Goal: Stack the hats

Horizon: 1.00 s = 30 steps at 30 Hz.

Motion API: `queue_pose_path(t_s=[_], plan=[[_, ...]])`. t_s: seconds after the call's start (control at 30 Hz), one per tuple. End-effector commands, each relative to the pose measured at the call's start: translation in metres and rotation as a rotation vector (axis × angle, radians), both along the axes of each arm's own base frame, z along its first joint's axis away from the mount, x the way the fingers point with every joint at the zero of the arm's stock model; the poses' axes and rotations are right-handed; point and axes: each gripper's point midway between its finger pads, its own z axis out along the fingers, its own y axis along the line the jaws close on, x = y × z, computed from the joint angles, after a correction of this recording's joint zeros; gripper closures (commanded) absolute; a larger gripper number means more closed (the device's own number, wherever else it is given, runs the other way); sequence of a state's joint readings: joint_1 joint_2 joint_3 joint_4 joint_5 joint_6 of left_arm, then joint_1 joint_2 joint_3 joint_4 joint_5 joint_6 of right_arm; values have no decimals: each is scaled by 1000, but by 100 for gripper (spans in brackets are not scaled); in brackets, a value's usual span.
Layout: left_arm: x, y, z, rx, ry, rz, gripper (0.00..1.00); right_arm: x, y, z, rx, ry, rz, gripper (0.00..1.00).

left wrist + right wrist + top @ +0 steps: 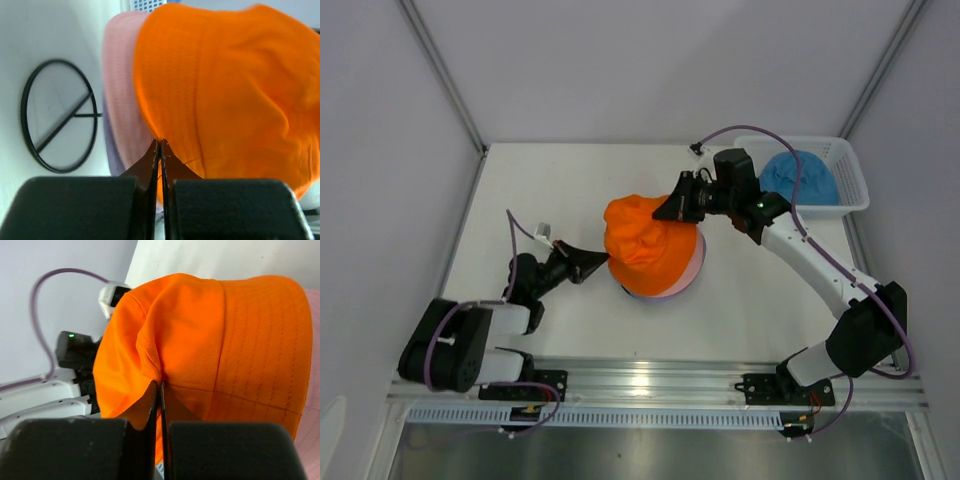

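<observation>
The orange hat (pixel 645 245) is being set onto the stack. It is held from opposite sides: the left gripper (pixel 603 262) is closed on its brim edge, and the right gripper (pixel 665 212) is clamped on a fold of its crown. Just beyond the left fingertips (pixel 150 162), the pink hat (pixel 122 90) and the lavender hat (pixel 114 155) are seen under it. The blue hat (pixel 798 177) lies in the white basket (pixel 850 190), well behind the right fingers. Next, it is judged, the orange hat must be pulled down squarely, both grips loosened, and the blue hat fetched.

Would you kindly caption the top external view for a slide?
Left pincer and right pincer pinch orange hat over pink hat; blue hat in basket.
</observation>
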<state>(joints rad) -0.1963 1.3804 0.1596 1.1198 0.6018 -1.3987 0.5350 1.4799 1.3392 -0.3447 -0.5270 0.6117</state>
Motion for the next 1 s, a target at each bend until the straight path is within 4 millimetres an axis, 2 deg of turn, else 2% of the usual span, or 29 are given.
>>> queue_pose_path(t_s=[0.0, 0.03, 0.07, 0.1, 0.17, 0.2, 0.3, 0.4, 0.5, 0.53, 0.6, 0.67, 0.7, 0.77, 0.8, 0.87, 0.9, 0.93, 0.97], plan=[[10, 3, 28, 183, -227, 13, 99, 0, -25, -15, -117, -11, -45, 100], [15, 4, 37, 224, -259, 30, 99, 0, -29, -15, -128, -17, -49, 98], [16, 5, 31, 281, -204, 29, 99, 2, -33, -14, -140, -25, -56, 92], [13, 8, 44, 344, -276, 35, 99, 1, -37, -8, -157, -47, -51, 74], [16, 11, 50, 410, -254, 51, 99, 2, -41, -2, -177, -80, -52, 67], [15, 11, 49, 420, -243, 45, 99, 2, -44, 7, -184, -113, -50, 60], [14, 4, 45, 410, -217, -3, 99, 4, -51, 17, -182, -142, -58, 46], [13, -1, 33, 385, -188, -28, 99, 11, -66, 19, -177, -133, -100, 44], [14, -1, 33, 399, -196, -26, 99, 14, -81, 27, -134, -132, -141, 40], [13, 0, 30, 408, -185, -29, 99, 17, -92, 35, -112, -139, -172, 39], [13, 1, 32, 424, -194, -27, 99, 19, -104, 38, -86, -133, -209, 34], [12, 1, 34, 429, -199, -31, 99, 20, -121, 41, -71, -134, -262, 34], [12, 1, 34, 431, -200, -32, 99, 19, -123, 30, -64, -110, -274, 35], [13, 0, 36, 433, -206, -35, 99, 14, -126, 22, -39, -91, -280, 37], [13, 0, 34, 438, -204, -39, 99, 12, -124, 5, -18, -51, -285, 38], [13, -2, 37, 439, -209, -43, 99, 7, -120, -7, 18, -11, -268, 39], [13, -3, 36, 442, -206, -48, 99, 9, -117, -8, 44, -19, -265, 41], [13, -4, 37, 442, -205, -53, 99, 3, -114, -21, 68, 36, -258, 41], [13, -5, 36, 445, -203, -53, 99, 5, -112, -21, 88, 25, -257, 41]])
